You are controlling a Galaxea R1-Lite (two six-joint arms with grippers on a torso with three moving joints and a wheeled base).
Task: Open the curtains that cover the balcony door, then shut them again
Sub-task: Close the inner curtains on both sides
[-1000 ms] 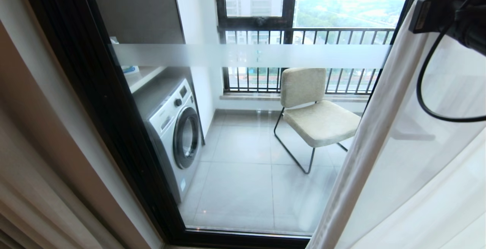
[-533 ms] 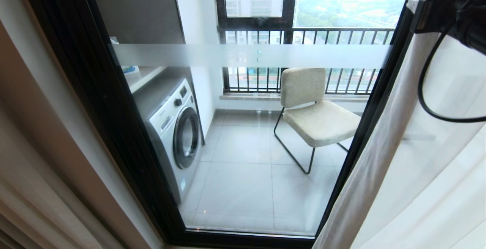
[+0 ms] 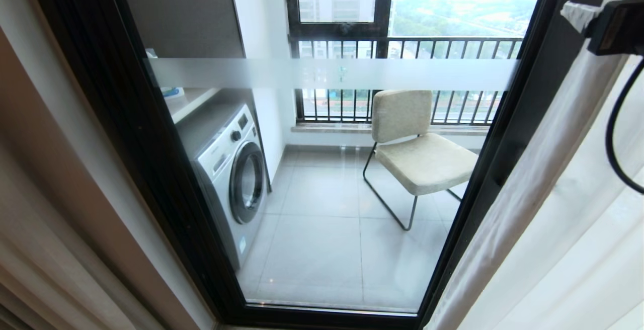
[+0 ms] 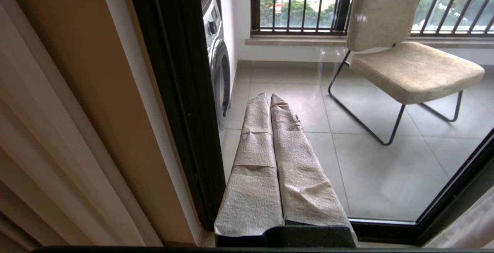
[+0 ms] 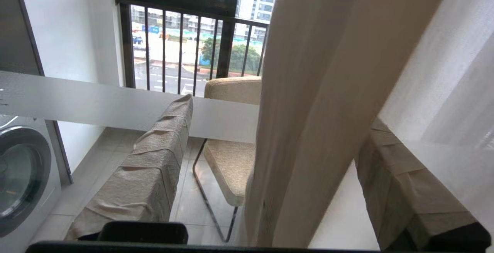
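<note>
Right end effector (image 5: 270,160): padded, fabric-wrapped fingers (image 5: 154,160) spread wide, the thin white sheer curtains (image 5: 320,110) hanging pleated between them, at the balcony door (image 3: 352,73), smooth glass in dark metal frame. Left end effector (image 4: 270,98): closed, empty.

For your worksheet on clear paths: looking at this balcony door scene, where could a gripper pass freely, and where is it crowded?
Free: before the bare glass of the balcony door, between its left frame and the sheer curtain. Crowded: the right edge, where the open right gripper straddles the curtain fold.
</note>
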